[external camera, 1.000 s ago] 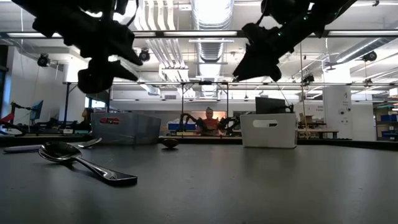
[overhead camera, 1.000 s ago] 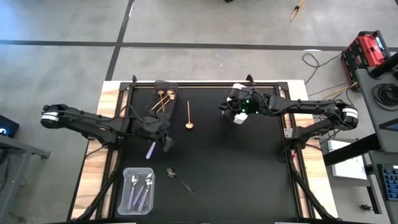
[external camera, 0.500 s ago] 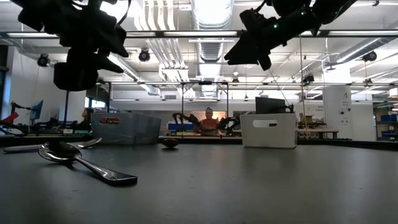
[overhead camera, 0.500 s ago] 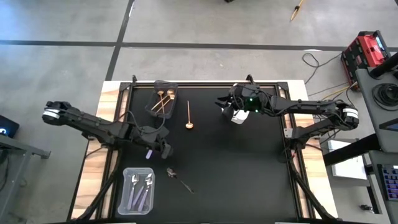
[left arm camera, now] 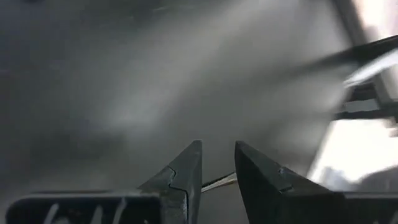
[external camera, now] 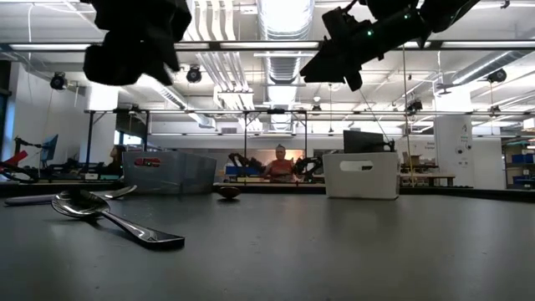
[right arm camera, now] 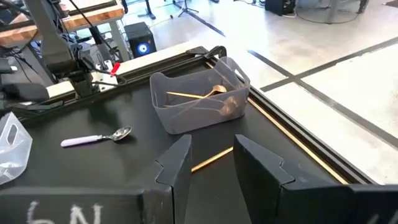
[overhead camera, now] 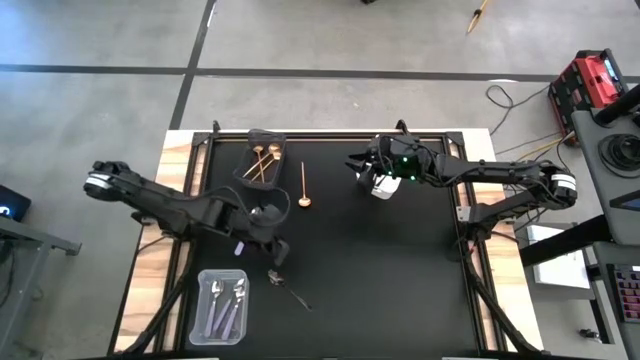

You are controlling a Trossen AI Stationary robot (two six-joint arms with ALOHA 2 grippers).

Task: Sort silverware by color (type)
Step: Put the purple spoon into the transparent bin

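- The left gripper (overhead camera: 277,250) hangs above the black table (overhead camera: 400,290) near its left edge, fingers a narrow gap apart and holding nothing visible, close to a dark spoon (overhead camera: 286,285).
- A lilac-handled spoon (right arm camera: 96,138) lies nearby, and more lie in the clear bin (overhead camera: 220,305) at the near left corner.
- Gold spoons rest in the dark bin (overhead camera: 262,155) at the far edge, and one gold spoon (overhead camera: 303,186) lies beside it.
- The right gripper (overhead camera: 362,168) waits at the far edge by the white bin (overhead camera: 383,187), fingers parted and empty.
- The near part of the table's right half lies bare.

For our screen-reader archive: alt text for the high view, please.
Overhead, the left hand hovers beside a dark spoon on the black table; the right hand waits by a white bin.
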